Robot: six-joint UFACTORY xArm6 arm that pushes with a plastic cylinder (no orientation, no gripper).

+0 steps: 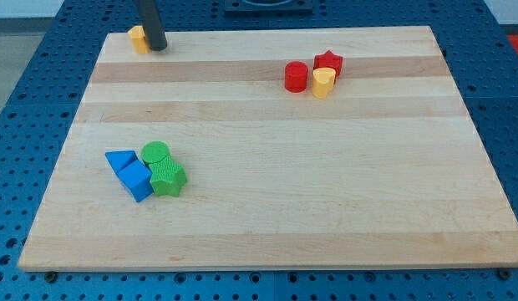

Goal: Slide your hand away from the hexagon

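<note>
Down at the view's bottom left, a blue triangle [119, 160] and blue cube [137, 181] are seen packed against a green cylinder [155, 153] and green star [167, 178]. Farther up on the wooden board [326, 192], a red cylinder [296, 76], yellow block [323, 83] and red star [328, 62] are bunched together. At the far top left, my tip [158, 47] is planted just beside the yellow hexagon [138, 38], apparently touching; no jaws are carried.

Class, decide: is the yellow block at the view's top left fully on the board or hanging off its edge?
On the board, at its top-left corner: the yellow block sits on wood, with my tip against its right side.
</note>
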